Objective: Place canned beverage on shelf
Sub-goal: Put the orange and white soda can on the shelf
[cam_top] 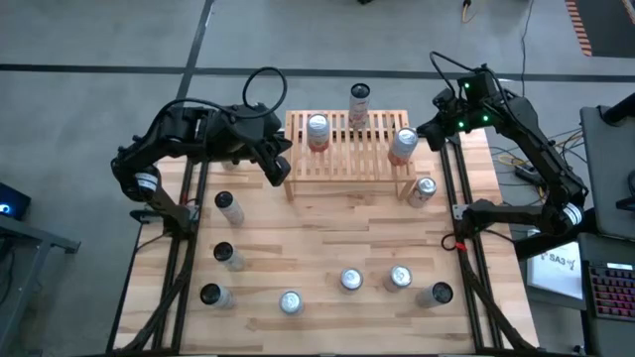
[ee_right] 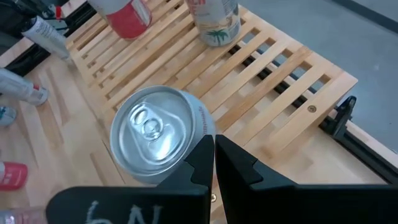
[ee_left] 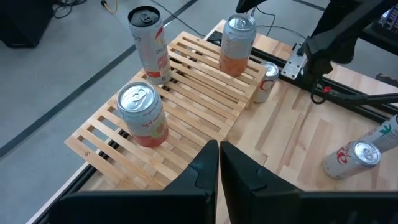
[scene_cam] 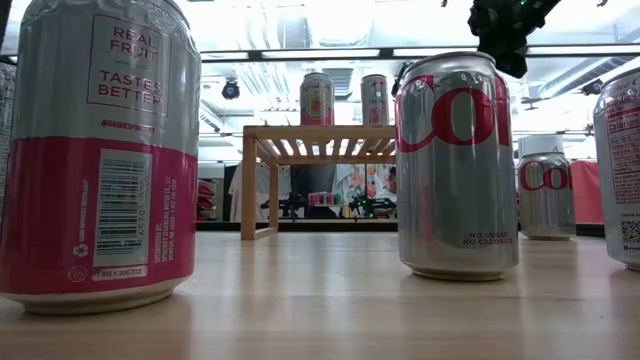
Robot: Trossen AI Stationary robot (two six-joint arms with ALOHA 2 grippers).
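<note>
The light wooden shelf (cam_top: 347, 149) stands at the table's far middle. Three cans stand upright on its slats: one toward the left (cam_top: 317, 132), one at the far edge (cam_top: 358, 102), one at the right end (cam_top: 404, 145). My right gripper (ee_right: 213, 152) is shut and hangs just above and beside that right-end can's top (ee_right: 152, 127). My left gripper (ee_left: 219, 155) is shut and hovers over the shelf's left end, holding nothing. Another can (cam_top: 424, 190) stands on the table against the shelf's right front leg. My right gripper's shut fingertips (ee_right: 205, 149) show against the rim of the right-end can's top (ee_right: 193, 134), slanting down from the table's right side. I cannot tell whether they touch it. The can stands upright on the slats.
Several more cans stand on the tabletop: four in a column on the left (cam_top: 228, 206) (cam_top: 227, 255) (cam_top: 214, 295), and a row along the near side (cam_top: 290, 301) (cam_top: 351, 280) (cam_top: 399, 278) (cam_top: 435, 294). Bare wood lies between the shelf and that row.
</note>
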